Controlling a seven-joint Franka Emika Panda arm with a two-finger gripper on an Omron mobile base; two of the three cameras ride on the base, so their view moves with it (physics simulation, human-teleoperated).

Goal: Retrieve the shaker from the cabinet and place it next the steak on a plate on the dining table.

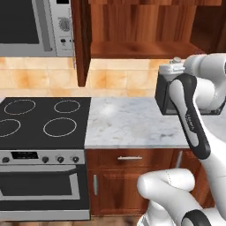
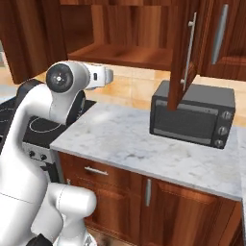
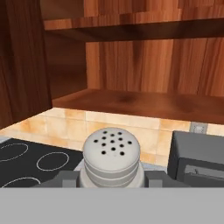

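Pale grey shaker point(image 3: 111, 158) upright, dotted rounded cap, before open reddish-brown cabinet point(image 3: 131, 65), shelf bare

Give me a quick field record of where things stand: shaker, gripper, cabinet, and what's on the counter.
shaker: held between the gripper fingers, perforated cap up, out of the cabinet
gripper: shut on the shaker, in front of the open cabinet
cabinet: doors open, lower shelf board bare where visible
counter: marble top, dark toaster oven at its right end
stove: black cooktop left of the counter
placement on plate: not yet done
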